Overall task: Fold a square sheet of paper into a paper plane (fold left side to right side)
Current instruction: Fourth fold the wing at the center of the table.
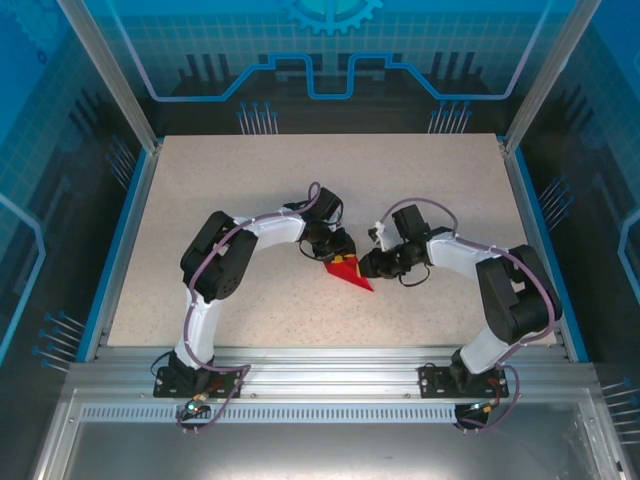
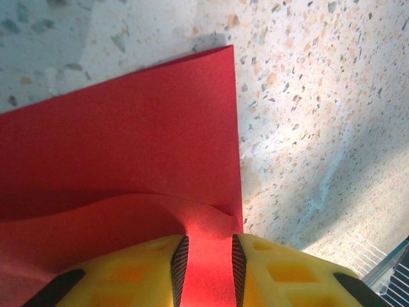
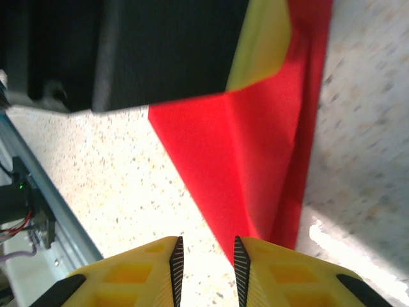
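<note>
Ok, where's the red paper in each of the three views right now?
Top external: red paper lies mid-table as a small triangle.
Left wrist: red paper covers the left and centre; a raised flap runs between the fingers of the left gripper.
Right wrist: red paper comes down from the upper right and tapers to a tip at the right gripper.
Shared landmark: the speckled table under it.

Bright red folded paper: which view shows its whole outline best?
Top external: the bright red folded paper appears only in part, a small triangle between the left tool and right tool. Left wrist shows two straight edges and a lifted flap; right wrist shows the pointed end and a crease, the upper part hidden behind the left tool.
</note>
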Motion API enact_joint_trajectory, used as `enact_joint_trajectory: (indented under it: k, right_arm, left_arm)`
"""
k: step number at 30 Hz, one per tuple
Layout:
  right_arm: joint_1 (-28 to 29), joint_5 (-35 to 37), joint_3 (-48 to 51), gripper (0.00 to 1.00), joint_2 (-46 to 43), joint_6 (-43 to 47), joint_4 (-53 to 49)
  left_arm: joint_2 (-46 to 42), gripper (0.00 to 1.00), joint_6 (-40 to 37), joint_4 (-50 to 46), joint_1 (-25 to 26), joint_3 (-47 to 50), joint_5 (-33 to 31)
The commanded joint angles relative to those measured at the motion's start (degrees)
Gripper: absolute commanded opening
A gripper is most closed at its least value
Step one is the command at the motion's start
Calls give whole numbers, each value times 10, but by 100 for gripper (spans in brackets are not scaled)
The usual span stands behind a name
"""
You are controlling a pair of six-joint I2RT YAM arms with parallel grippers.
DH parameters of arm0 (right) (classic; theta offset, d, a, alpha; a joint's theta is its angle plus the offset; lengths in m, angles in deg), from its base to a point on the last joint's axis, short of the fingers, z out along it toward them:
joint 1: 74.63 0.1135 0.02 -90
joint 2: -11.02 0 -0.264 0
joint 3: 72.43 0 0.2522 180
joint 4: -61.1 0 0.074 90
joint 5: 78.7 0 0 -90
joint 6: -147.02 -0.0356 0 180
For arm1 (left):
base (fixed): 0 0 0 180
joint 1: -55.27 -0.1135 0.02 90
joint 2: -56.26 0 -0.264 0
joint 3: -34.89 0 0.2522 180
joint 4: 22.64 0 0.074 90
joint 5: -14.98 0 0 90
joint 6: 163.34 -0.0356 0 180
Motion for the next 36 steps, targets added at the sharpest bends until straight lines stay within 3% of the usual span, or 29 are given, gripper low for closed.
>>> enact_joint_trajectory:
  k: [1, 36]
  right_arm:
    - [16, -43, -6, 29, 17, -11, 2]
    - [19, 32, 20, 27, 73, -14, -56]
  left_arm:
    - [13, 31, 6, -33, 0, 23, -31]
    - [17, 30, 2, -36, 0, 18, -34]
